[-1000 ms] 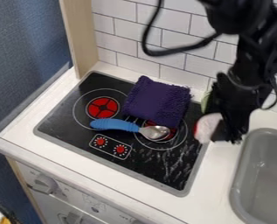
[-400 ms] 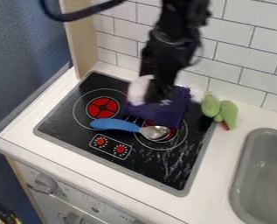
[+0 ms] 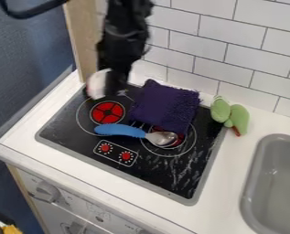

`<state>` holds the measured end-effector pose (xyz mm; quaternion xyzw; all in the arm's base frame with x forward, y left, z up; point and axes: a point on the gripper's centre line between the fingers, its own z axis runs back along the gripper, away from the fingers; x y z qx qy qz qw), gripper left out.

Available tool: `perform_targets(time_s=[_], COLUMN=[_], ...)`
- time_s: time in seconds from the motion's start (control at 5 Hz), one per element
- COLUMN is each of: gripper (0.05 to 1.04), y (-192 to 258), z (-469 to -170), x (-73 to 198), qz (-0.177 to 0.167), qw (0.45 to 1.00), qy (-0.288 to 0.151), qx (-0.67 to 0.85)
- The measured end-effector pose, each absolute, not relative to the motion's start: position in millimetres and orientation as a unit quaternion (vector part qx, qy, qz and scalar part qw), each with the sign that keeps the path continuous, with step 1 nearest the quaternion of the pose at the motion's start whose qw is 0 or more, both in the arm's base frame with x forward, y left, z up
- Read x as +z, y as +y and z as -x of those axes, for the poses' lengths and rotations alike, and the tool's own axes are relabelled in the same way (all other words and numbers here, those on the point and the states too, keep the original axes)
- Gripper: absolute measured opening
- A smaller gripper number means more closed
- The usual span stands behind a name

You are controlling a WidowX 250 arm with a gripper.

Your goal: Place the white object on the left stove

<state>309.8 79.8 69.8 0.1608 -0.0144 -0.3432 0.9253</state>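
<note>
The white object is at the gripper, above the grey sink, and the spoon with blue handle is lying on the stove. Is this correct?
Not quite: the white object is not above the grey sink. The camera view shows it at the gripper, by the back left of the stove. The spoon with blue handle is indeed lying on the stove.

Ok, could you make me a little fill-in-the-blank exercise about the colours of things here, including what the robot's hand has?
The spoon has a ____ handle.
The cloth behind it is coloured ____.
The robot's hand holds a mostly ____ object.
The two dials on the stove are coloured ____.

Missing words: blue; purple; white; red.
</note>
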Motion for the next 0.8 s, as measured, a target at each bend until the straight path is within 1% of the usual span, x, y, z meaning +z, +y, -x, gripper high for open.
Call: perform_targets(time_s=[0.2, 0.4, 0.6, 0.8], gripper=[0.634, 0.634, 0.634, 0.634], y=[103, 110, 114, 115], z=[-314, -329, -341, -347], x=[46, 27, 10, -1], qz=[-0.161, -0.156, -0.147, -0.141], qw=[0.931, 0.933, 0.94, 0.949], qy=[0.003, 0.004, -0.011, -0.014], qx=[-0.328, -0.324, -0.309, -0.283])
